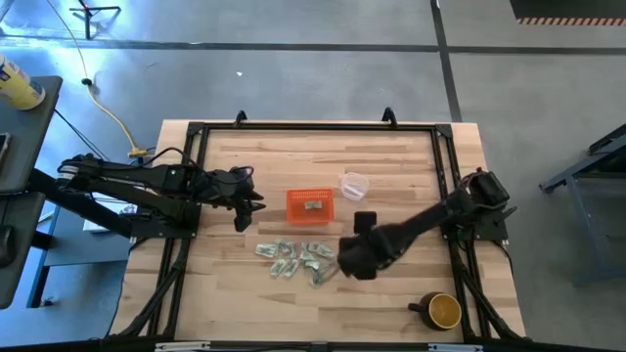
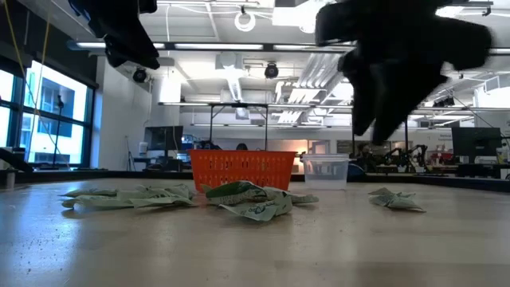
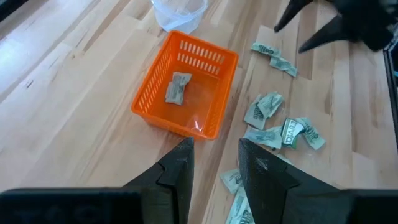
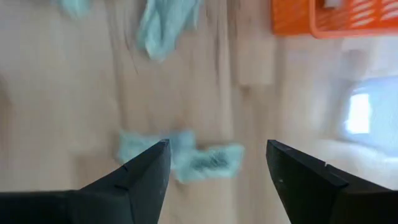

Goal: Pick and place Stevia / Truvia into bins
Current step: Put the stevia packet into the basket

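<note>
Several pale green and white Stevia sachets (image 1: pixel 293 259) lie flat and scattered on the wooden table, near the front of the orange bin (image 1: pixel 309 205). One more sachet (image 3: pixel 177 87) lies inside the bin. My right gripper (image 1: pixel 344 262) hovers open above the right end of the scatter. In the right wrist view its fingers stand apart on either side of a crumpled sachet (image 4: pixel 186 158) below, without touching it. My left gripper (image 1: pixel 246 205) is open and raised, just left of the bin (image 3: pixel 149 102).
A clear round plastic cup (image 1: pixel 354 184) stands just beyond the bin's right corner. A dark mug (image 1: pixel 440 311) sits near the table's near right corner. A black frame runs along the table edges. Bare wood lies left of the sachets and toward the near edge.
</note>
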